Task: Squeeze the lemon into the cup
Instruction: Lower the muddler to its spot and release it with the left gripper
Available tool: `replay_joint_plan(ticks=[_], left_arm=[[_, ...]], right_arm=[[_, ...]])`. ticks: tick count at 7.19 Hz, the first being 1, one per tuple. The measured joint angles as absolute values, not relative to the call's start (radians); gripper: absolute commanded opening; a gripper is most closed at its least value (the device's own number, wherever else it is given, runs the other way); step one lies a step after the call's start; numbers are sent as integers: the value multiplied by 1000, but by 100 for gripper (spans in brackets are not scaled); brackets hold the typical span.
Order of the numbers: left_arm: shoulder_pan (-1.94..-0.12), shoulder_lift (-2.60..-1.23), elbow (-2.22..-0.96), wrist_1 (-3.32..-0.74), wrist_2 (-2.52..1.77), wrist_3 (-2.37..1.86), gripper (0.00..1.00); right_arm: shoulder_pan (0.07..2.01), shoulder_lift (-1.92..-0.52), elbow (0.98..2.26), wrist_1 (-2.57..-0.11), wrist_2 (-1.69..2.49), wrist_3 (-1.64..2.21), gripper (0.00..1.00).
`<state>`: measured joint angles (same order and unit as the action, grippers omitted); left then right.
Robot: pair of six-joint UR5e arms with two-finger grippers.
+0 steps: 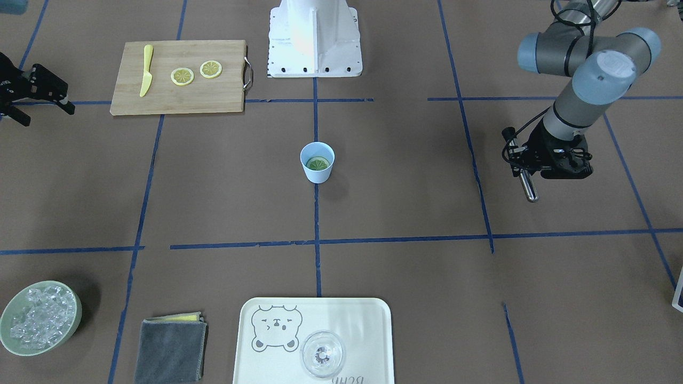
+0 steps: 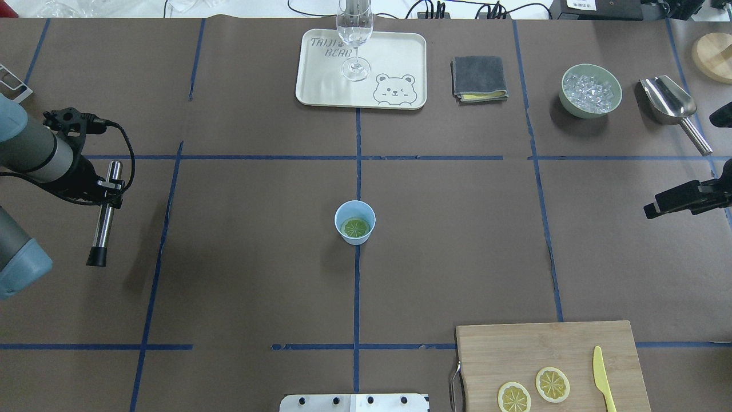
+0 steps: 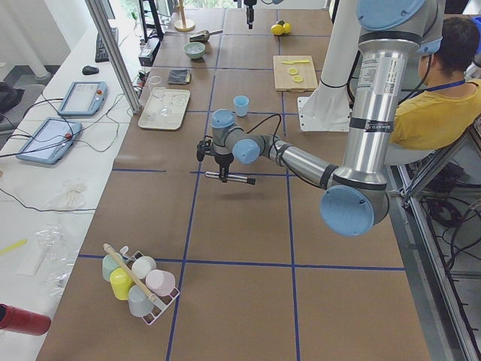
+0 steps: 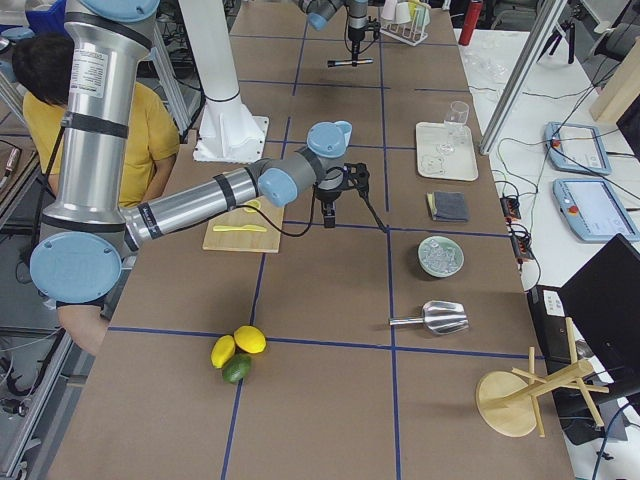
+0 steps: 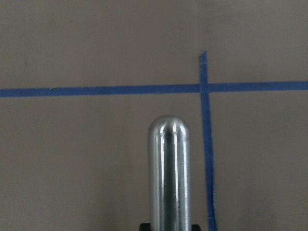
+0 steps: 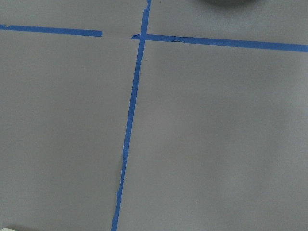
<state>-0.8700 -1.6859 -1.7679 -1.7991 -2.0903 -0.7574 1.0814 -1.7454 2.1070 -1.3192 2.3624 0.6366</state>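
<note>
Status: one lime [image 2: 355, 228] slice lies flat in the bottom of the cup [image 2: 355, 234], so the placing step reads as done. The slice looks whole and I see no juice, so I judge that the actual squeeze is left, though the cup's interior is too small to be sure. Two lemon slices [image 2: 513, 396] sit on the wooden cutting board [image 2: 543, 355], well apart from the cup on the robot's right and nearer the base, with a yellow knife [image 2: 603, 380] beside them. The left gripper [image 2: 110, 190] is clamped on a steel rod [image 2: 102, 229], far out to the cup's left and above the table. The right gripper [image 1: 48, 116] hangs far out to the cup's right with its fingers apart and nothing between them. Materials: the cup is light-blue plastic, tapered, with no handle, smooth-walled. The slice is thin and coin-like, with a green rind and pale segmented flesh. The rod is polished metal, cylindrical, round-ended and dark at one tip. The table is covered in matte brown paper with blue tape lines.
</note>
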Motion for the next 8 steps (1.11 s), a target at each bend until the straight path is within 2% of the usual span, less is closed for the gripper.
replay_joint_plan(ticks=[8], left_arm=[[-863, -1691, -1690, -1778, -2107, -816, 0]], right_arm=[[1080, -1749, 2112, -1319, 2363, 637, 100]])
